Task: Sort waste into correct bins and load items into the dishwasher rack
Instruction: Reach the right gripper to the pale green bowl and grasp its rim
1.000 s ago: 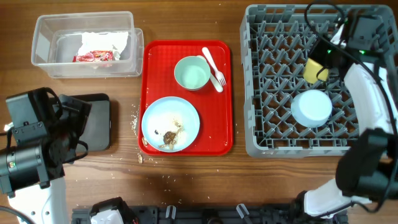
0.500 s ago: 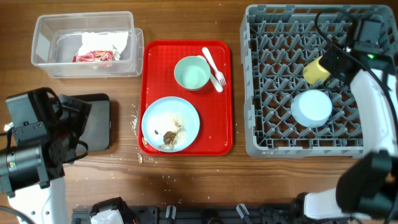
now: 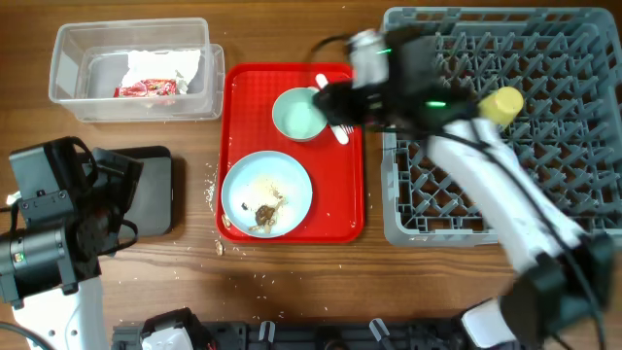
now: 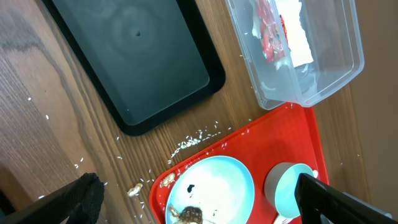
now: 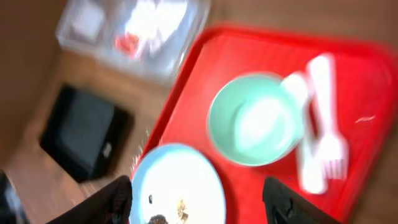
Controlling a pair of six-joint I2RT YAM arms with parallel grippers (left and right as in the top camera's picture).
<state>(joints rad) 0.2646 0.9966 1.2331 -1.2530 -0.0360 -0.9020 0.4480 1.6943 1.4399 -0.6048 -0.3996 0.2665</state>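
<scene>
since a second ago the right arm swung out of the dishwasher rack [image 3: 408, 228] at the right of the overhead frame to the red tray [image 3: 345, 194] at centre. the yellow-green cup [image 3: 503, 103] was left lying in the rack's upper part, so that item looked loaded. right gripper [image 5: 198, 190] hung spread and empty over the mint-green bowl [image 3: 299, 115] and white plastic fork [image 3: 333, 107], likely the next pick. light blue plate [image 3: 266, 193] with scraps sat lower on the tray. left gripper [image 4: 199, 199] was spread, empty and unmoved at lower left. napkin [image 3: 160, 64] and red wrapper [image 3: 146, 87] lay in the clear tub [image 3: 68, 87], upper left. no writing readable, wrapper print too blurred.
</scene>
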